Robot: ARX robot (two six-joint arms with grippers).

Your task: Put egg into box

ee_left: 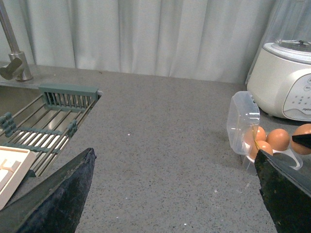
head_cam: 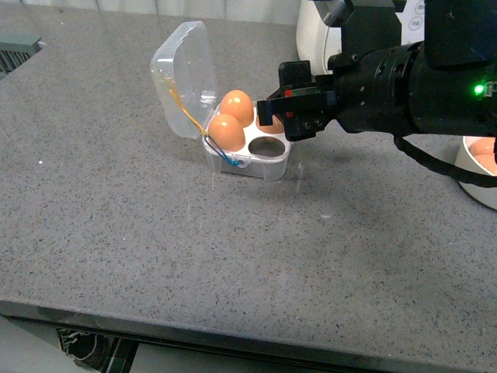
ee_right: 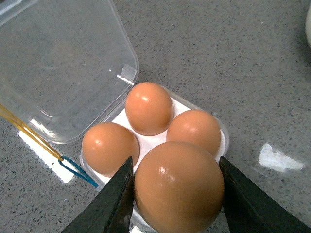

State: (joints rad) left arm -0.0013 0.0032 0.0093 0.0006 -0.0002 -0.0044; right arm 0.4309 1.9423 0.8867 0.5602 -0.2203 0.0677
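The box [head_cam: 268,162] stands open on the grey counter, with its clear lid [head_cam: 185,78] tipped up to the left and yellow and blue cords at the clasp. In the right wrist view it [ee_right: 221,141] holds three brown eggs. In the front view its front-right cell [head_cam: 266,145] shows empty. My right gripper [head_cam: 276,116] is shut on the egg [ee_right: 177,187] and holds it just above the box [ee_left: 243,121]. Both fingers [ee_right: 114,204] press its sides. My left gripper [ee_left: 174,153] is open and empty over bare counter, left of the box.
A white appliance [head_cam: 318,31] stands behind the box; it also shows in the left wrist view [ee_left: 286,82]. A cream bowl [head_cam: 477,183] with more eggs sits at the right edge. A sink with a green rack [ee_left: 53,116] and a faucet [ee_left: 12,53] lies far left.
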